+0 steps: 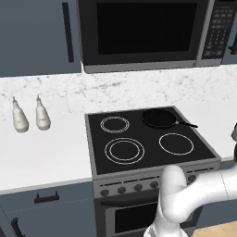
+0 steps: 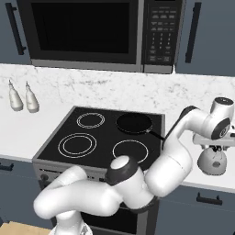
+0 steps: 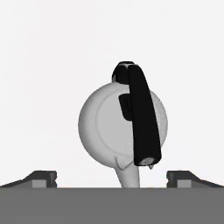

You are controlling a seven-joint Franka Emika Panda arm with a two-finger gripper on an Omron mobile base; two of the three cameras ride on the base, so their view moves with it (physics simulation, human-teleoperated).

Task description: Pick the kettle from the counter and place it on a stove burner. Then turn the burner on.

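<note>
The kettle [image 2: 212, 161] stands on the desk [image 2: 220, 181] right of the cooktop [image 2: 103, 137], near the front edge; the gripper [image 3: 111, 177] hangs directly above it, jaws wide, both tips well clear of the body, handle [image 3: 142, 118] running between them; the large burner [image 1: 124, 151] lies bare at front left; a pan [image 1: 159, 118] sits on the back right ring; two bottles [image 1: 30, 115] stand far left.

No legible text or labels anywhere.
</note>
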